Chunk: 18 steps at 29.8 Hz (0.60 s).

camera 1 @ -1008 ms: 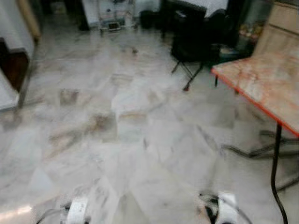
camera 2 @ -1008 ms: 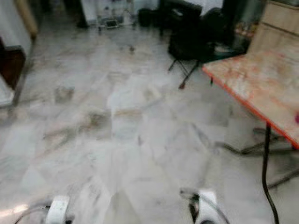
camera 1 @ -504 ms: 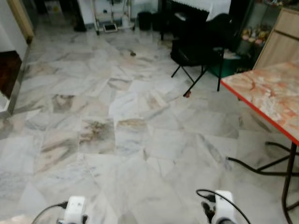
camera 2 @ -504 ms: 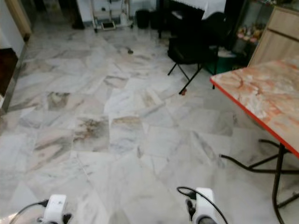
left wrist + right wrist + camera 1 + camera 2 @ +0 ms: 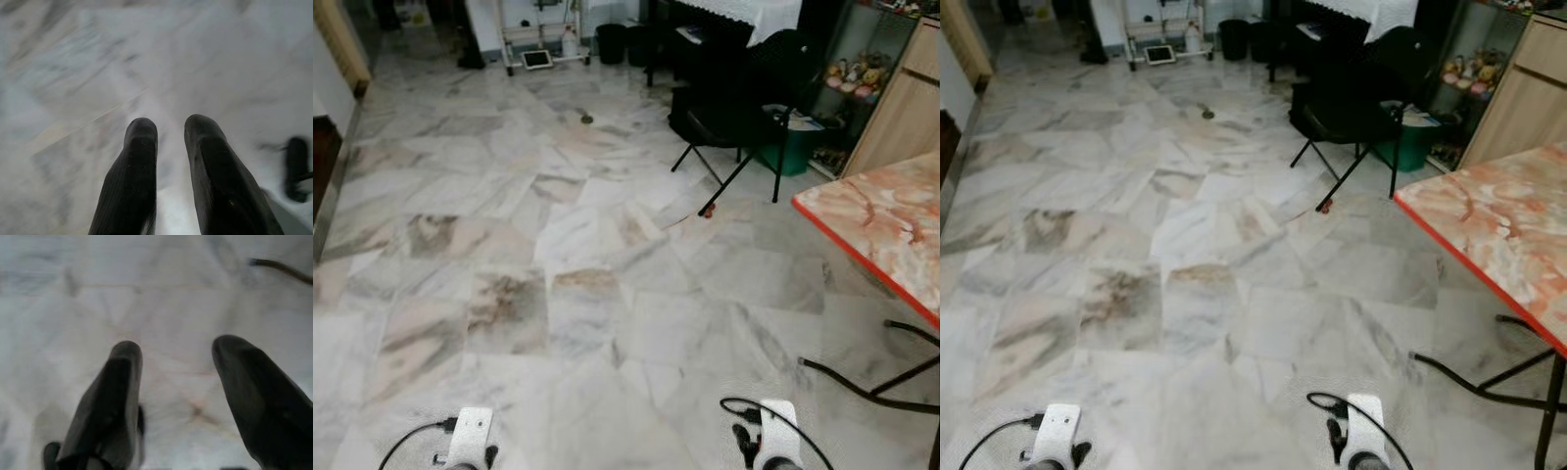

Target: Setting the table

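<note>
A table [image 5: 886,215] with a pink-and-white marbled top and a red edge stands at my right, its bare corner reaching into view; no tableware can be seen on it. My two silver arms hang low over the marble floor, the left wrist [image 5: 470,436] and the right wrist [image 5: 771,441] at the bottom edge. In the left wrist view my left gripper [image 5: 169,128] holds its fingers a narrow gap apart with nothing between them. My right gripper [image 5: 176,348] is spread wide over bare floor tiles.
A black folding chair [image 5: 739,108] stands ahead on the right, in front of dark furniture under a white cloth [image 5: 734,12]. A wooden cabinet [image 5: 906,103] rises behind the table. The table's dark metal legs rest on the floor. Marble floor [image 5: 538,245] stretches ahead.
The camera has moved: the whole view has shifted and sharpened, and the table now sits further right in the picture. Both arms hang as before.
</note>
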Tool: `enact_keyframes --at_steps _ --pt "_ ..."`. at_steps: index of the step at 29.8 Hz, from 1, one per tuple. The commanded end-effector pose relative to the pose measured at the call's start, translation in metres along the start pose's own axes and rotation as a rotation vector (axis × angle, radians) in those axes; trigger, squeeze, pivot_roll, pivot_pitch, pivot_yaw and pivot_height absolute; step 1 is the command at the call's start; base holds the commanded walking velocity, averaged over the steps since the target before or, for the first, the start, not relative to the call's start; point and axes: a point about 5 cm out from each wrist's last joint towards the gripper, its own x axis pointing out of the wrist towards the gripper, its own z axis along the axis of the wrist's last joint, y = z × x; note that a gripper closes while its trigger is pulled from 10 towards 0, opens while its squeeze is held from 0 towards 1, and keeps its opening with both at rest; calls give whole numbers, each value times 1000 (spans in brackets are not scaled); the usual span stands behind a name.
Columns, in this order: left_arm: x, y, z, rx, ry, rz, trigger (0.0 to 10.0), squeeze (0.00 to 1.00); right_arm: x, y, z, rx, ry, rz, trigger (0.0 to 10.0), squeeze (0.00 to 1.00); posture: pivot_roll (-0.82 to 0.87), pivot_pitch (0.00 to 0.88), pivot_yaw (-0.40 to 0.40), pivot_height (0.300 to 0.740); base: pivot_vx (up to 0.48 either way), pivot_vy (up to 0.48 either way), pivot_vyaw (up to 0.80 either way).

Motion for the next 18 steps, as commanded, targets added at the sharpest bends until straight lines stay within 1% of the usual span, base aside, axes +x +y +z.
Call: enact_keyframes --at_steps 1,8,11,15,18 --pt "-2 12 -3 0 7 34 10000 0 2 8 4 12 -11 18 10000 0 -2 0 -2 724 375 0 0" --pt "-2 13 -3 0 6 37 10000 0 1 7 4 44 -13 7 10000 0 -4 0 -2 724 373 0 0" --pt "-2 12 -2 -1 5 37 10000 0 2 8 5 30 -21 10 10000 0 -2 0 -2 724 369 0 0" --pt "-2 12 -2 -1 4 37 10000 0 2 11 5 17 -24 28 10000 0 -1 0 -3 724 364 0 695" --pt "-2 11 -2 -1 4 36 10000 0 2 13 5 25 -28 33 10000 0 -1 0 -5 724 361 0 800"
